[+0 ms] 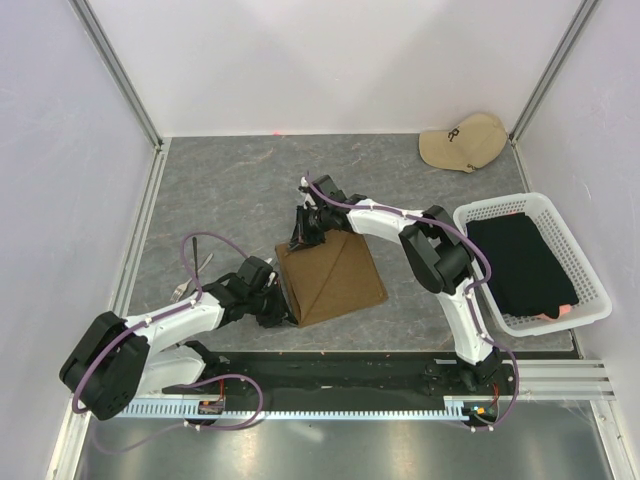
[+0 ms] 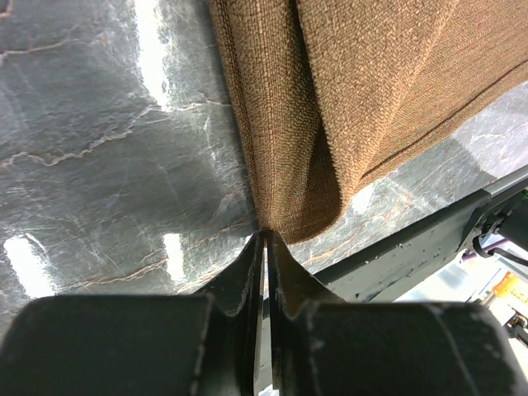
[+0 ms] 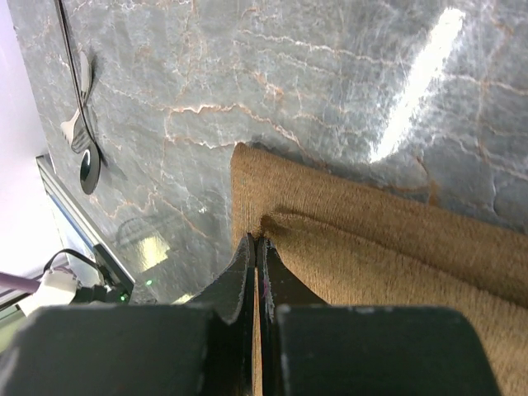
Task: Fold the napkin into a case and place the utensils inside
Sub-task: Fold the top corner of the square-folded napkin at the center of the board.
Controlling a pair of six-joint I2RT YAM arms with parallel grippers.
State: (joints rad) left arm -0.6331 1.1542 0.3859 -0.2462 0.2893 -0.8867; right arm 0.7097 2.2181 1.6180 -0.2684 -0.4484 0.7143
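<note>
Olive-brown folded cloth napkin [image 1: 335, 280] lies flat at the middle of the grey stone-patterned table [image 1: 230, 190]. Left gripper [image 2: 265, 238]: jaws nearly together, pinching the napkin's near-left corner. Right gripper [image 3: 257, 241]: jaws together, clamped on the napkin's far-left corner, where the cloth puckers. Slim utensils [image 3: 81, 124] lie by the table's left edge, well apart from the napkin. Beige baseball cap [image 1: 462, 142] sits at the far-right corner. White mesh plastic basket [image 1: 500, 203] at the right edge holds black fabric [image 1: 520, 262].
</note>
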